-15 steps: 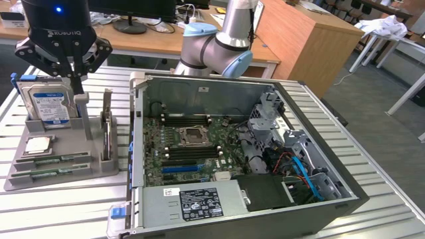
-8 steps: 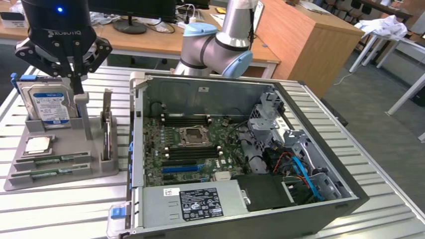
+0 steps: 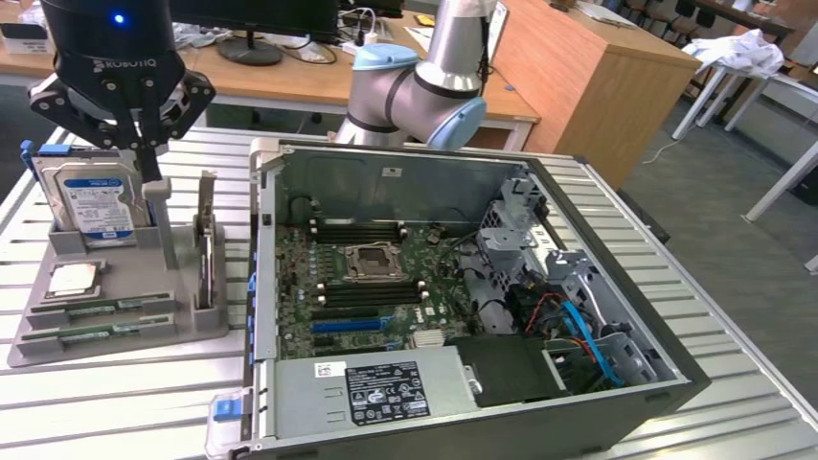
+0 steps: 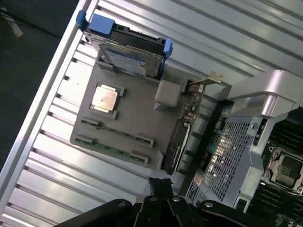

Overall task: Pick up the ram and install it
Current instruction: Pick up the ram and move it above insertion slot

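Your gripper (image 3: pixel 145 158) hangs clenched and empty at the exterior view's upper left, over the drive (image 3: pixel 92 206). The ram (image 3: pixel 102 308) lies lower in that frame, near the tray's (image 3: pixel 77 353) front edge, with its long axis running left-right.

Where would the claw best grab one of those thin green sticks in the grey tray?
Probably mid-length, from straight above. The ram lies along the grey tray, its ends held in clips, so only the middle stretch stands free, and it is thin enough to pinch across.
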Motion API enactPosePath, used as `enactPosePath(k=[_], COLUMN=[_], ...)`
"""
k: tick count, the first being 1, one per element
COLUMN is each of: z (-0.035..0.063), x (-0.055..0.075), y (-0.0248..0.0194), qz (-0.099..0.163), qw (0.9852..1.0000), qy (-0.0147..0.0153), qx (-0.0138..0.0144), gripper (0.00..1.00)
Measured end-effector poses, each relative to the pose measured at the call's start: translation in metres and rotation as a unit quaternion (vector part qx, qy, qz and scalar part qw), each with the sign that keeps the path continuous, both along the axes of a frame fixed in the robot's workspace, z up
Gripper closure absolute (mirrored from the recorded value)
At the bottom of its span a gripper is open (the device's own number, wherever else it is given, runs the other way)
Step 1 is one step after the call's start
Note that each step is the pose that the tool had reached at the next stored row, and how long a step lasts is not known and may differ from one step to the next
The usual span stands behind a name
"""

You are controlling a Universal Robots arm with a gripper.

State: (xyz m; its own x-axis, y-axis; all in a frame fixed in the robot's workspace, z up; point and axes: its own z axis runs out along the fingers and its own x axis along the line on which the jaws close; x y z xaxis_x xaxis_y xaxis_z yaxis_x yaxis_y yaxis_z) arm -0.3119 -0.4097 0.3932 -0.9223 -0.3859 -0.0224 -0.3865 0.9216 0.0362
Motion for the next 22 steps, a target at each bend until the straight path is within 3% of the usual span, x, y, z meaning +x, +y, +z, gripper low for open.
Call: enactPosePath(k=[12,22], z=[0.0001,0.0], x=[0.0,0.0], y=[-0.0002,-0.0004], qz=[0.034,0.063], qw=[0.9994,0.998], qy=[0.0001,0.0], qx=[-0.0002,-0.0003], gripper=[0.9,0.9])
